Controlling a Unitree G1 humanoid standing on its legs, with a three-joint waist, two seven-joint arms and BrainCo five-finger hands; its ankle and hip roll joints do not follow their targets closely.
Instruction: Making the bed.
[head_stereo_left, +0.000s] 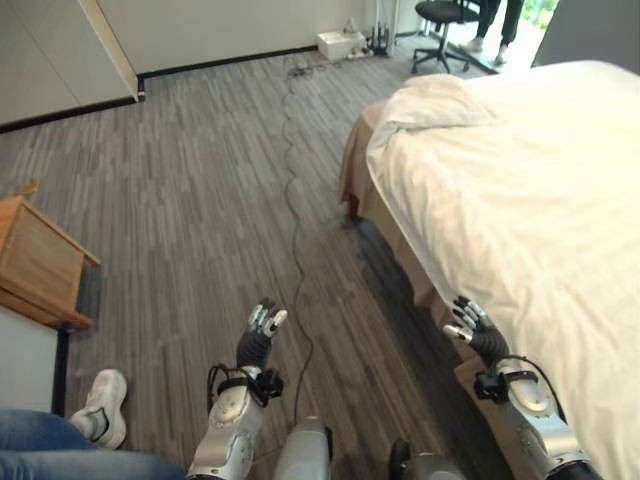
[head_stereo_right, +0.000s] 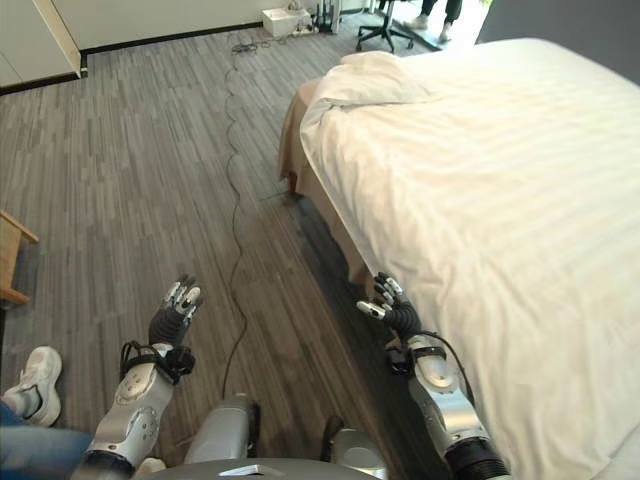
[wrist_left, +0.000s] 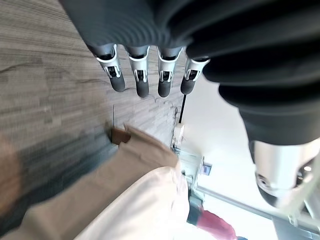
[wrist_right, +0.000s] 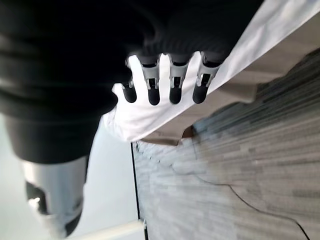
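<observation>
Nearest the robot, both hands hung empty over the wood-look floor (head_stereo_left: 180, 200). The left hand (head_stereo_left: 262, 330) was out in the open, well apart from the bed (head_stereo_right: 330, 215), its fingers (wrist_left: 140, 75) straight and released, holding nothing. The right hand (head_stereo_right: 392, 308) hovered just beside the bed's near edge, its fingers (wrist_right: 172, 85) likewise straight and loose, not yet touching the duvet (head_stereo_right: 480, 200).

The duvet lay over the mattress and hung down the near side, looking fairly flat, with soft creases toward the head. Further up, a corner of the duvet lay bunched and folded over at the far end.

To do this step well, I judged the robot should close in on the bed first, since the left hand was too far off to help. Both hands would best take the hanging edge with a spread between them, then pull evenly so the cloth tightens without skewing. The bunched corner would want squaring last.

Beyond the bed stood an office chair (head_stereo_left: 445, 25) and a person's legs (head_stereo_left: 497, 22); a wooden cabinet (head_stereo_left: 35, 262) and a person's shoe (head_stereo_left: 102, 402) were on the left
</observation>
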